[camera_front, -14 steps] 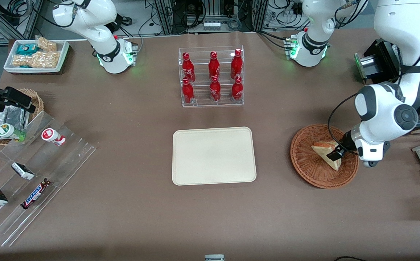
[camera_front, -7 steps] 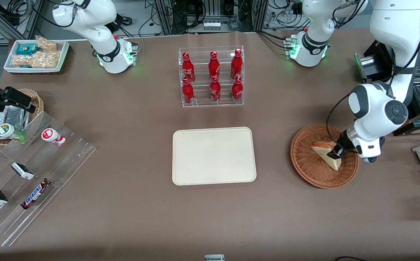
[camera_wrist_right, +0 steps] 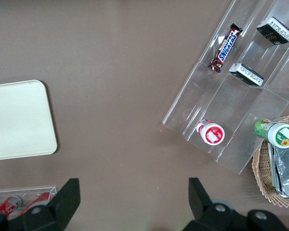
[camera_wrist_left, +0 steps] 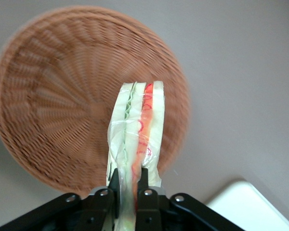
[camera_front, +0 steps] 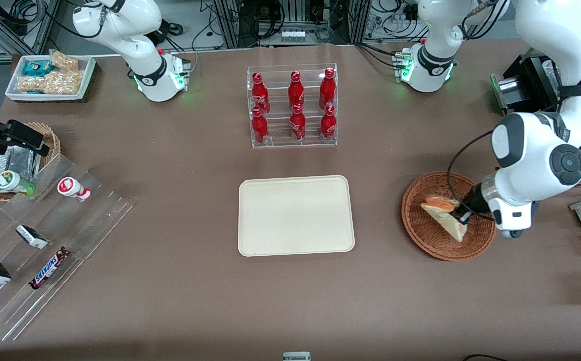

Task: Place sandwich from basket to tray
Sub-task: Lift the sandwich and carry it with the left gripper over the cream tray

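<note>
Sandwich (camera_wrist_left: 137,139) pinched at one end by the gripper (camera_wrist_left: 131,185), fingers closed narrow on the wrapped wedge, red and green filling showing along its edge. Held above the basket (camera_front: 433,240), apparently just clear of the weave, toward the working arm's end of the desk (camera_front: 195,301). Pickup judged done; carry and set-down left. Tray (camera_front: 295,215) bare at mid-desk, well apart from the basket. Nothing yet delivered; roughly a third of the job complete.
</note>
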Tool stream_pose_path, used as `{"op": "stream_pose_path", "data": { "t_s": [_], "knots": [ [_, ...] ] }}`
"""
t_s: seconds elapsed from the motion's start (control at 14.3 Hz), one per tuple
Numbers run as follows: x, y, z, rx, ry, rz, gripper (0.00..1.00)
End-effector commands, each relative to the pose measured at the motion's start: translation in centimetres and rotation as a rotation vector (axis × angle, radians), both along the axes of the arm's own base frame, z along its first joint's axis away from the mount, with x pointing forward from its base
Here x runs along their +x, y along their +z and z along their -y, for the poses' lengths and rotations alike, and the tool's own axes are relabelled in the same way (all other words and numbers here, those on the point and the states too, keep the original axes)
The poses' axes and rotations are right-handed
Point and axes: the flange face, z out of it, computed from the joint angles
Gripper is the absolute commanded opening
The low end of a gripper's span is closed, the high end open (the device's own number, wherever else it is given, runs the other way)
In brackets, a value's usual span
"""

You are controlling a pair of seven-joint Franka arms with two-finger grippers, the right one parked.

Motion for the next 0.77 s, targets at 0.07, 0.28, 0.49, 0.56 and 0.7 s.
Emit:
{"op": "stream_pose_path", "data": {
  "t_s": [0.07,0.28,0.49,0.56,0.7],
  "knots": [
    [0.8,-1.7,11.6,-0.010,-0.158,-0.042,0.01],
    [-1.2,-4.1,20.9,-0.006,-0.301,-0.050,0.02],
    [-2.6,-5.8,28.8,-0.017,-0.426,0.000,0.04],
    [-3.3,-6.4,30.9,-0.026,-0.456,0.033,0.04],
    [-4.7,-7.5,34.4,-0.045,-0.500,0.093,0.04]
  ]
}}
